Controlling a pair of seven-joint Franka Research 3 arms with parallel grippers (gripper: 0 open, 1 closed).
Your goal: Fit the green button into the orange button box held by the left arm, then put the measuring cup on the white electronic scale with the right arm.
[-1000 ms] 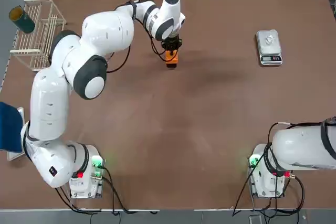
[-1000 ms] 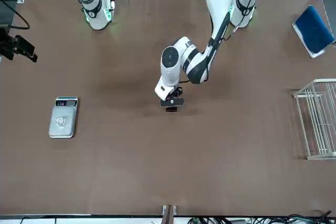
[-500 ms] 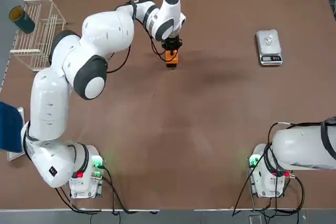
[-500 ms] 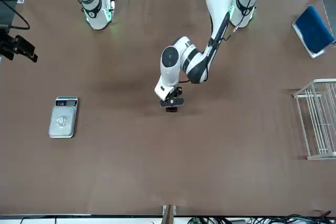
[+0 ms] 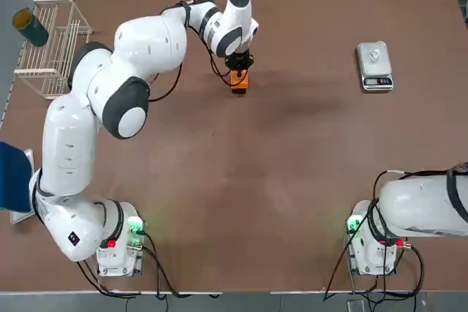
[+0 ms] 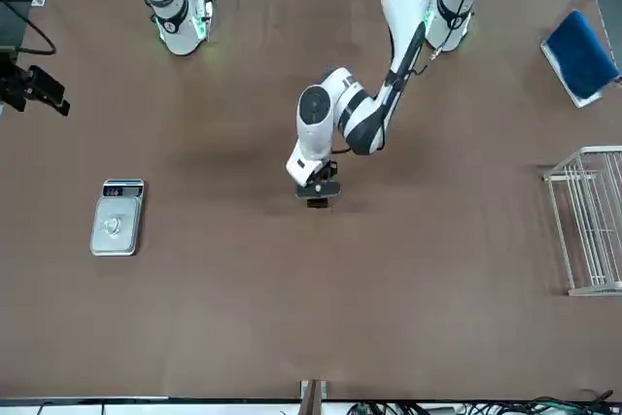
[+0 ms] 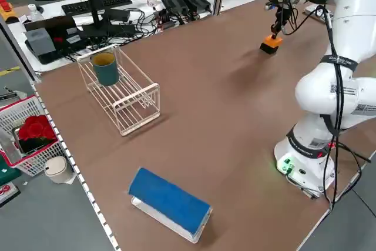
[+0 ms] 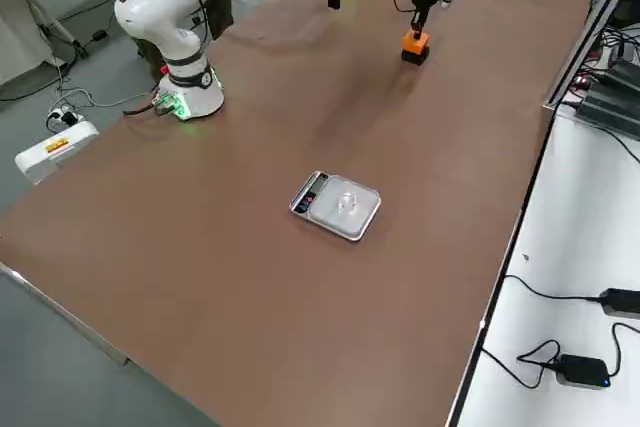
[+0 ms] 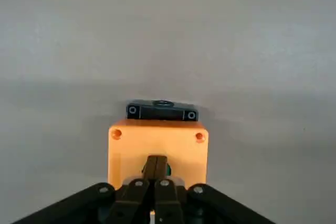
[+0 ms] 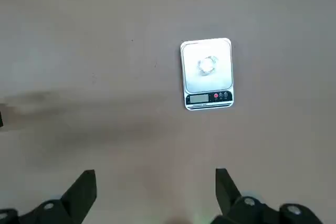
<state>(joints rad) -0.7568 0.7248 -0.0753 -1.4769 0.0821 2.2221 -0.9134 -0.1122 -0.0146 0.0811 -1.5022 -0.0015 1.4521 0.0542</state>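
Button [image 9: 166, 170] sits beneath the closed left fingers [image 9: 154, 178] over the box [image 9: 157, 140]; misalignment could jam it. Right fingers [image 10: 155, 192] open, idle.

Both arms are glossy white rounded shells with dark grey joint rings. The left arm [image 5: 135, 56] carries a black cable along its upper links to a black end effector [image 5: 238, 61]. Each base [image 5: 117, 242] glows green with a small red mark, black cables trailing behind

wire rack [image 5: 53, 45], teal cup [image 5: 31, 27], blue block [image 7: 169, 202].
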